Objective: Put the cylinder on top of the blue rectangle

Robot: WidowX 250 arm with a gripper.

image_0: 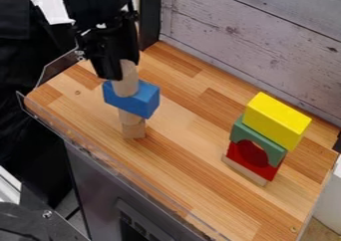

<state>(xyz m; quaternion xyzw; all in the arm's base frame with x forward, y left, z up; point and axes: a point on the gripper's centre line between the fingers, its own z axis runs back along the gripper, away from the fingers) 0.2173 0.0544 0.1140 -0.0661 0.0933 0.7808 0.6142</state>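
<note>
atop the narrow wooden support (132, 126) — blue rectangle (138, 101) could tip if the cylinder (125, 86) lands off-centre or a finger drags it on release. cylinder upright at the block's top, contact unclear — pinched by the gripper (122, 70), which points steeply down.

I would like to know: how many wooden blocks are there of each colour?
Plain wood: 4 (upper cylinder, lower cylinder, cube, flat strip)
Blue block: 1
Yellow block: 1
Green arch: 1
Red block: 1
Total: 8
</note>
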